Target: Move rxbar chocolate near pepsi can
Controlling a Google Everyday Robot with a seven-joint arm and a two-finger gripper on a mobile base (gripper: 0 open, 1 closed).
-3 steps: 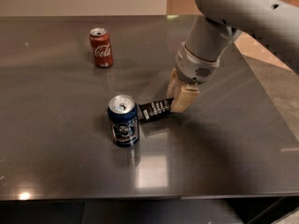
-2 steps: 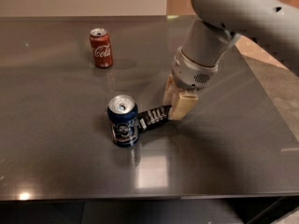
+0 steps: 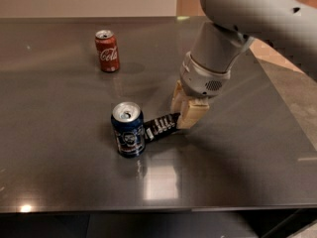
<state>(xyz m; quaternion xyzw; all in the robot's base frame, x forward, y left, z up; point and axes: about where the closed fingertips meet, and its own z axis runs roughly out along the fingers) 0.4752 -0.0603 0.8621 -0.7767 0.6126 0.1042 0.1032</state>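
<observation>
On the desk (image 3: 59, 133), the pepsi can (image 3: 128, 135) stands centre-front. The rxbar chocolate (image 3: 159, 126) lies flat just right of it, near end against or just beside the can. The gripper (image 3: 182, 115) is at the bar's far right end. A Coca-Cola can (image 3: 107, 50) stands behind and left, well apart.

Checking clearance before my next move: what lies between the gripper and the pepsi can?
Only the rxbar chocolate. The camera view shows it running from the gripper, down at the bar's right end, across to the side of the pepsi can.

Single high view, angled down over table (image 3: 59, 133), close, gripper (image 3: 181, 117) right of centre
</observation>
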